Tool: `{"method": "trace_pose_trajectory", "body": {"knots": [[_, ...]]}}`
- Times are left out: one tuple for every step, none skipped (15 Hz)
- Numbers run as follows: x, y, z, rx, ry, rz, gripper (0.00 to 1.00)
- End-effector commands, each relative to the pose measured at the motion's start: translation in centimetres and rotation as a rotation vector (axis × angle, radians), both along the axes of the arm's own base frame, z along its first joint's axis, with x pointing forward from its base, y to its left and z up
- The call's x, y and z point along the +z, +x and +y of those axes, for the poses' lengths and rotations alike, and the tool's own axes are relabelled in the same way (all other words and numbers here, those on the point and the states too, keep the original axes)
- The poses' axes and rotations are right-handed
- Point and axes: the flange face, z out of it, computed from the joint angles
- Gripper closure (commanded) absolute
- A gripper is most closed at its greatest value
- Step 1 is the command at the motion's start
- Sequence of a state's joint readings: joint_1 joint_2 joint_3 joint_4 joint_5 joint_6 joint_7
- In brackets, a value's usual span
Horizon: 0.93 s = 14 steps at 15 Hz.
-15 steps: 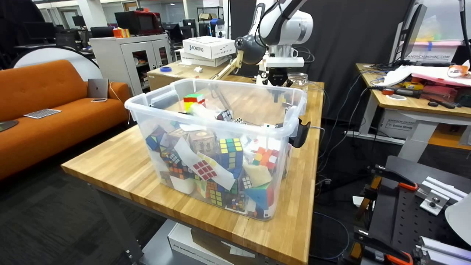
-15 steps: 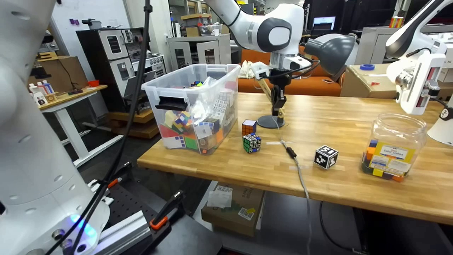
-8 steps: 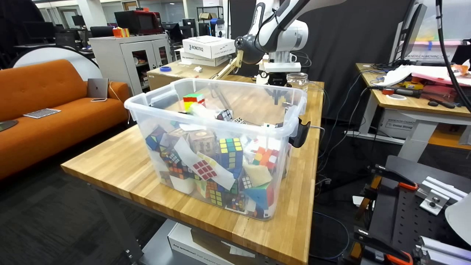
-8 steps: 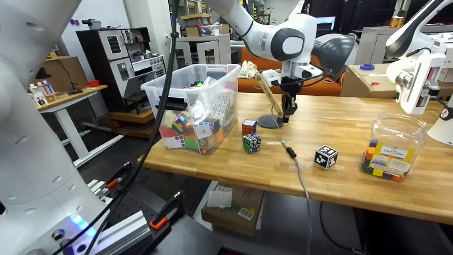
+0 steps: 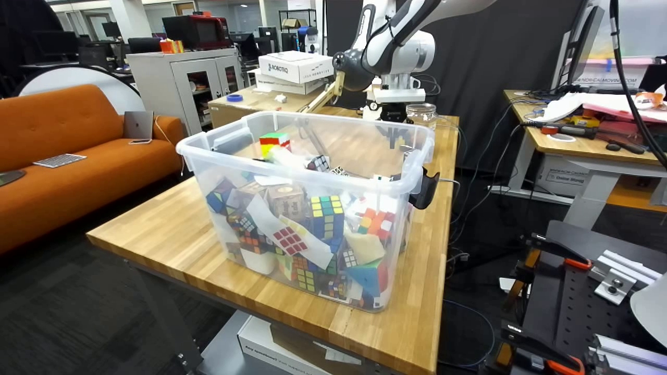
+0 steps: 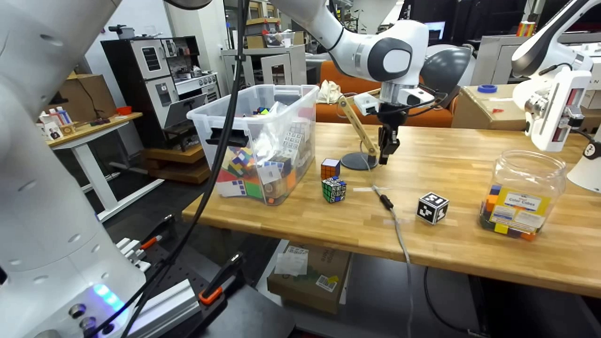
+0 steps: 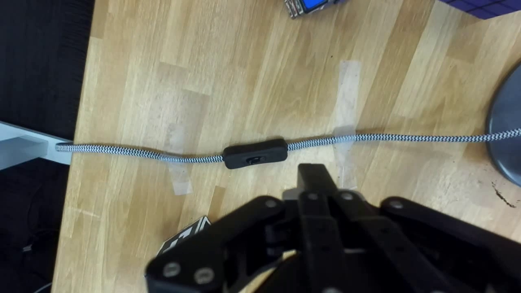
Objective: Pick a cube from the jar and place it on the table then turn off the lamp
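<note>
The inline switch (image 7: 255, 153) lies near the middle of the wrist view, on the wooden table (image 6: 450, 164), its small button (image 7: 255, 160) in sight; its patterned cord (image 7: 407, 138) runs towards 3 o'clock to the dark lamp base (image 7: 508, 158) and towards 9 o'clock to the table's edge. The gripper (image 6: 384, 161) hangs above the table, apart from the switch, and in the wrist view its front end shows just beside the switch, at 4 o'clock. The fingers (image 7: 312, 179) are drawn together, with nothing visible between them. In an exterior view, with the switch as centre of the dial, the black-and-white cube (image 6: 433, 208) sits at 3 o'clock, the green-sided cube (image 6: 334, 189) and the orange-sided cube (image 6: 330, 169) near 10 o'clock, and the clear bin (image 6: 256, 123), holding further cubes (image 5: 326, 213), beyond them in the same direction; the jar of small coloured cubes stands at 3 o'clock, beyond the black-and-white cube. The shade of the lamp (image 6: 446, 68) stands at 1 o'clock, partly behind the arm (image 6: 389, 56); whether it is lit cannot be told. With three cubes outside the jar, the placing step appears complete, though none can be traced to it; turning off the lamp is judged to be in hand. The next move probably calls for a short shift towards 10 o'clock in the wrist view, then a straight descent so that the joined tips press the button.
</note>
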State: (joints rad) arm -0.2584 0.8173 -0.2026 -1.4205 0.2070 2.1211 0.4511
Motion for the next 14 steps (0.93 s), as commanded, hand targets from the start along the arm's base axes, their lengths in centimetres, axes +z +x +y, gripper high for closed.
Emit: {"method": "trace_pose_trajectory", "body": {"knots": [[-0.3,0.1,-0.3,0.002,-0.008,-0.007,1.0],[-0.6,0.0,-0.4,0.005,-0.012,-0.005,1.0],[-1.1,-0.1,-0.6,0.004,-0.008,0.004,1.0],[-1.7,-0.2,-0.9,0.009,-0.001,0.018,1.0],[-2.4,-0.3,-1.2,0.008,0.001,0.029,1.0],[-3.0,-0.5,-1.4,0.007,0.002,0.038,1.0],[-3.7,-0.5,-1.6,0.002,0.004,0.048,1.0],[-4.2,-0.5,-1.9,-0.002,0.0,0.055,1.0],[-4.7,-0.5,-2.1,-0.005,-0.005,0.061,1.0],[-5.0,-0.2,-2.4,-0.009,-0.011,0.062,1.0],[-5.3,-0.1,-2.6,-0.011,-0.013,0.061,1.0],[-5.4,0.2,-2.9,-0.012,-0.016,0.059,1.0],[-5.4,0.5,-3.1,-0.014,-0.018,0.056,1.0],[-5.5,0.7,-3.3,-0.015,-0.021,0.052,1.0]]}}
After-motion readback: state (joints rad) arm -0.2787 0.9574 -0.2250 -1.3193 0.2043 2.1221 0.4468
